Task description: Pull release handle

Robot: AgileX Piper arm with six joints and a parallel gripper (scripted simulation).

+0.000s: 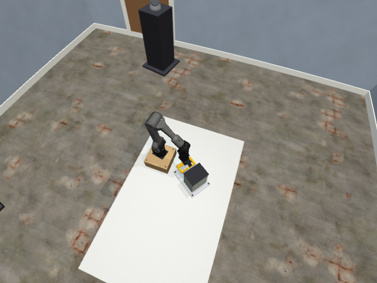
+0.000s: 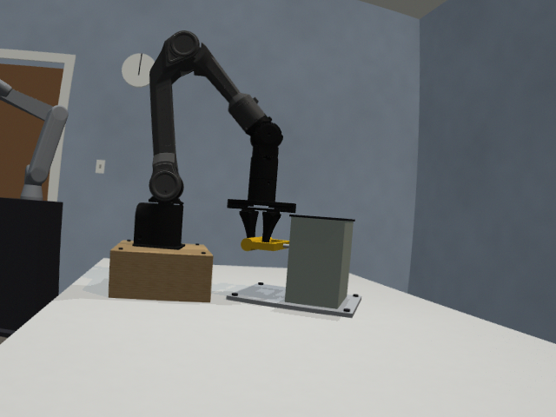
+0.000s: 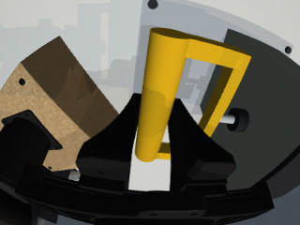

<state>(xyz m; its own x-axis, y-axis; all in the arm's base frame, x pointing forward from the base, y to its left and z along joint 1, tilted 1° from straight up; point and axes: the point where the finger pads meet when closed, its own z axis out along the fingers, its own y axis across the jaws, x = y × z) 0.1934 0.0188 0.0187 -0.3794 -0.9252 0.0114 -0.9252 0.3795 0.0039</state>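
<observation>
The yellow release handle [image 2: 262, 243] sticks out sideways from the grey box [image 2: 318, 260] on a short metal rod. In the wrist view its round grip bar [image 3: 157, 94] runs between my two black fingers, and the yellow frame reaches back to the rod [image 3: 236, 119]. My gripper [image 2: 261, 236] comes down from above and is shut on the grip bar, one finger on each side. In the overhead view the handle [image 1: 185, 165] lies between the box [image 1: 195, 176] and my base. The handle sits close to the box.
The box stands on a light metal plate [image 2: 296, 305] bolted to the white table. My arm is mounted on a wooden block [image 2: 160, 271] just left of the plate. A black pedestal [image 1: 157, 36] with another arm stands far off by the wall.
</observation>
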